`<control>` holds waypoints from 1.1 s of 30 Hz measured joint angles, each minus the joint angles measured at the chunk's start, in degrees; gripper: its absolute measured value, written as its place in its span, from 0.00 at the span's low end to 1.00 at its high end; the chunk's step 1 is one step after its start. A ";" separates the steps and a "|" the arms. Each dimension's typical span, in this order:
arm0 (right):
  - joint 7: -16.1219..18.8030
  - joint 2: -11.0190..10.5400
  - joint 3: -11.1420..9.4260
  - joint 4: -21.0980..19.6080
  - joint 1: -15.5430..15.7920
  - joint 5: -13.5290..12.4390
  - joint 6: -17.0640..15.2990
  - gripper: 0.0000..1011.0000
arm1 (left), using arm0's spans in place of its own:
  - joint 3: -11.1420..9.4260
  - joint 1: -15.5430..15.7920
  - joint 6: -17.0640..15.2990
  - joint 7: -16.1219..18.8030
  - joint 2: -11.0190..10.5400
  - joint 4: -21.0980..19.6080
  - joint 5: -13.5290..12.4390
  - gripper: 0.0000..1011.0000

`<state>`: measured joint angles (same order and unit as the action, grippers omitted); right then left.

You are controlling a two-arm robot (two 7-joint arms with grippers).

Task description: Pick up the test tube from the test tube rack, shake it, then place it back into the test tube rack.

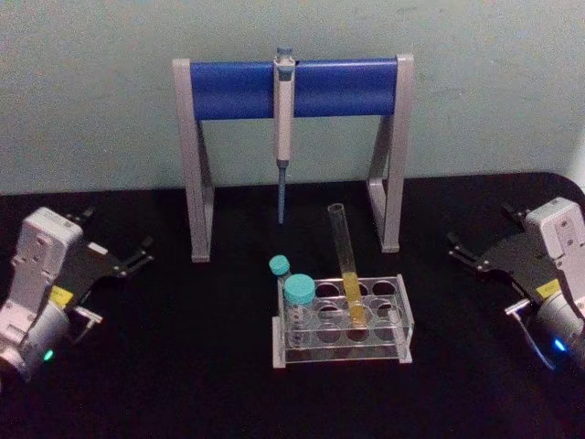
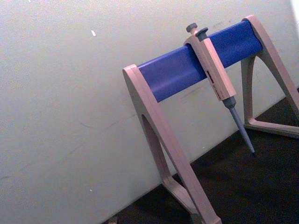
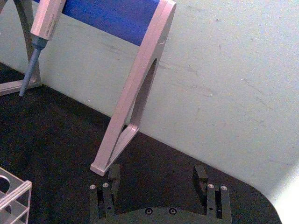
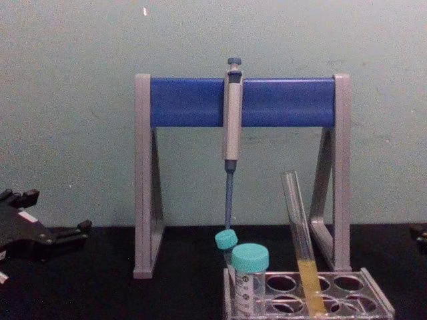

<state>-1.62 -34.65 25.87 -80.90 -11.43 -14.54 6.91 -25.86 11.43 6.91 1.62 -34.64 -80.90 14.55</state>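
While parked at 3 o'clock of rack [image 1: 403, 314] w/ jaws spread, send right gripper [image 1: 477, 229] to tube [image 1: 346, 261], standing in a mid hole, leaning toward 11. Pinch above liquid, lift along the lean, clear of vials [image 1: 299, 291] at 9. Leave left gripper [image 1: 119, 240], jaws also spread, idle at 9.

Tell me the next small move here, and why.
Probably bring the right gripper, fingers open, toward the upper part of the test tube: it stands ungrasped in the test tube rack, nearer that side, while the left gripper sits parked farther off.
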 joint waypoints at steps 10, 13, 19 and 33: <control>0.00 0.00 0.00 0.00 0.00 0.00 0.00 0.99 | 0.00 0.00 0.00 0.00 0.00 0.00 0.00 0.99; 0.00 0.00 0.00 0.00 0.00 0.00 0.00 0.99 | 0.00 0.00 0.00 0.00 0.00 0.00 0.00 0.99; 0.00 0.00 0.00 0.00 0.00 0.00 0.00 0.99 | 0.00 0.00 0.00 0.00 0.00 0.00 0.00 0.99; -0.18 0.03 -0.18 -0.15 0.16 0.21 -0.02 0.99 | 0.00 0.00 0.00 0.00 0.00 0.00 0.00 0.99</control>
<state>-1.80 -34.62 25.68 -81.05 -11.28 -14.34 6.89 -25.86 11.43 6.91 1.62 -34.65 -80.90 14.55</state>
